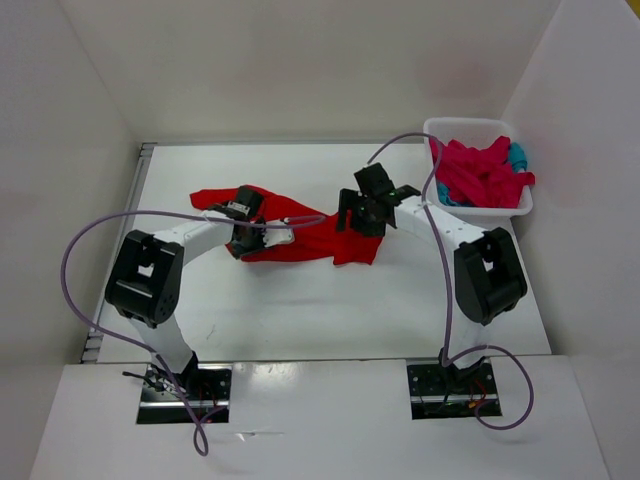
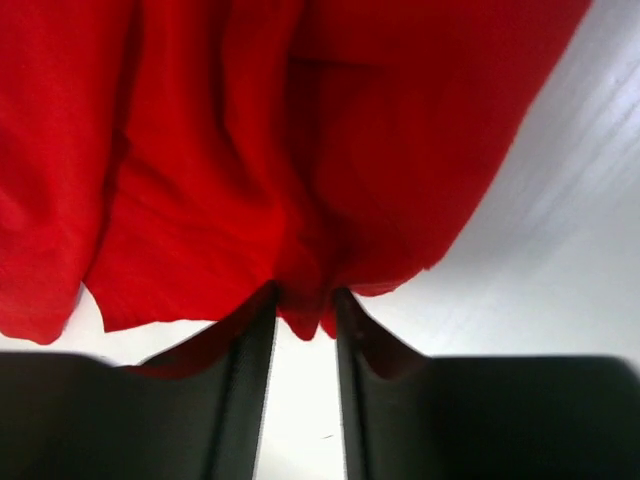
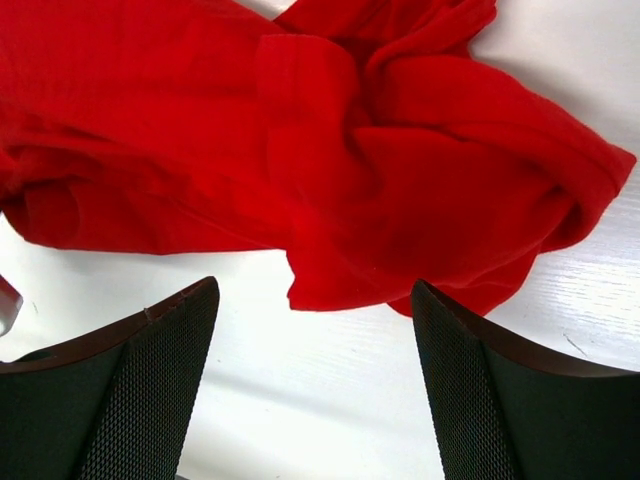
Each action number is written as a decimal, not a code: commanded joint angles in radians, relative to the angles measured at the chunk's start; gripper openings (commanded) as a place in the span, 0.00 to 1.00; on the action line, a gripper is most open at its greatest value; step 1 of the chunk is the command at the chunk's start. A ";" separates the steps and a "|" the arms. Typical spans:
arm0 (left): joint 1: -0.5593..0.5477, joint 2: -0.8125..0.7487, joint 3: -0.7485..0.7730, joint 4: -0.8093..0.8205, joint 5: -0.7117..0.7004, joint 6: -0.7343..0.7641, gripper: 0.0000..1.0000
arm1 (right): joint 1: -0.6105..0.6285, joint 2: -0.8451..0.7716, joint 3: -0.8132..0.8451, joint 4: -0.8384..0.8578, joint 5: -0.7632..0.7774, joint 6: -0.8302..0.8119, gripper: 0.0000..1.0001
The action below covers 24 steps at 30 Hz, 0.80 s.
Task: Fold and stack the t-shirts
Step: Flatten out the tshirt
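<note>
Left pincer (image 1: 285,228) (image 2: 303,300): clenched on a gathered fold of the red t-shirt (image 1: 312,242) (image 2: 250,150). Its two dark fingers (image 2: 240,400) stood close together with cloth bunched between the tips.
Right pincer (image 1: 368,212) (image 3: 315,290): released, with the jaws spread wide and nothing between them.
Shirt relative to left pincer: the cloth hung ahead of the fingertips and filled most of the wrist view. The pinched fold lay in the left part of the garment, on its near edge.
Shirt relative to right pincer: the crumpled right end of the red t-shirt (image 3: 300,150) lay just beyond the open fingers (image 3: 140,390). Its nearest hem fell between the two tips. I could not tell whether it touched them.
Shirt place: on the white bench (image 1: 330,310), between the two arms, towards the far half.
Shirt long axis: it ran left to right across the bench, and the right end sat a little nearer the arm bases than the left end.
Shirt lie: rumpled and twisted, not spread flat, and which end was the collar could not be told.
Other shirts: the crimson-pink t-shirt (image 1: 485,175) and the teal-blue t-shirt (image 1: 517,155) lay heaped in the white basket (image 1: 470,122) at the far right corner, well apart from both pincers.
</note>
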State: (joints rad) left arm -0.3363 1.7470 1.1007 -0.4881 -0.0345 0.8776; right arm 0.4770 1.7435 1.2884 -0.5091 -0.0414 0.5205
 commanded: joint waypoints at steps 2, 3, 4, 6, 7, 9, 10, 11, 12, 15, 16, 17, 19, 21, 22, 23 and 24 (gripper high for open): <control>-0.001 0.006 0.056 0.013 0.016 -0.022 0.32 | 0.038 -0.027 -0.014 0.015 0.021 -0.001 0.82; -0.001 0.006 0.056 -0.010 0.028 -0.022 0.29 | 0.051 -0.012 -0.014 0.001 0.035 -0.011 0.84; -0.001 0.006 0.067 -0.010 0.028 -0.032 0.25 | 0.063 0.002 -0.005 -0.023 0.052 -0.011 0.86; -0.001 0.006 0.067 -0.023 0.038 -0.045 0.16 | 0.107 0.063 0.028 -0.054 0.113 -0.020 0.90; -0.001 0.006 0.067 -0.033 0.038 -0.045 0.13 | 0.120 0.112 0.055 -0.080 0.136 -0.020 0.90; -0.001 0.006 0.067 -0.053 0.048 -0.058 0.11 | 0.140 0.164 0.084 -0.100 0.193 -0.011 0.91; -0.001 -0.004 0.067 -0.053 0.057 -0.071 0.10 | 0.140 0.191 0.109 -0.111 0.213 0.001 0.88; -0.001 -0.004 0.067 -0.069 0.068 -0.084 0.10 | 0.140 0.236 0.118 -0.121 0.228 0.001 0.86; -0.001 -0.004 0.067 -0.082 0.068 -0.085 0.09 | 0.140 0.255 0.118 -0.121 0.263 0.013 0.77; -0.001 -0.029 0.067 -0.105 0.077 -0.109 0.09 | 0.129 0.278 0.130 -0.121 0.288 0.038 0.48; -0.001 -0.029 0.053 -0.106 0.077 -0.109 0.09 | 0.129 0.260 0.114 -0.109 0.278 0.050 0.19; -0.001 -0.040 0.053 -0.106 0.061 -0.109 0.09 | 0.114 0.242 0.098 -0.094 0.278 0.050 0.07; 0.009 -0.064 0.027 -0.115 0.041 -0.109 0.08 | 0.088 0.160 0.054 -0.094 0.249 0.061 0.00; 0.031 -0.096 0.010 -0.127 0.030 -0.091 0.08 | 0.068 0.038 -0.003 -0.103 0.209 0.061 0.00; 0.040 -0.107 -0.004 -0.127 0.021 -0.091 0.08 | 0.057 -0.016 -0.029 -0.103 0.152 0.061 0.00; 0.054 -0.125 -0.004 -0.139 0.012 -0.082 0.08 | 0.057 -0.071 -0.055 -0.089 0.109 0.046 0.00; 0.054 -0.126 -0.018 -0.153 0.012 -0.072 0.08 | 0.045 -0.125 -0.110 -0.071 0.062 0.032 0.00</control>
State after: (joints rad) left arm -0.3145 1.6752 1.1084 -0.5762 0.0032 0.7834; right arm 0.5472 1.8164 1.2457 -0.5804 0.1043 0.5636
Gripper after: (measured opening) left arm 0.086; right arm 0.025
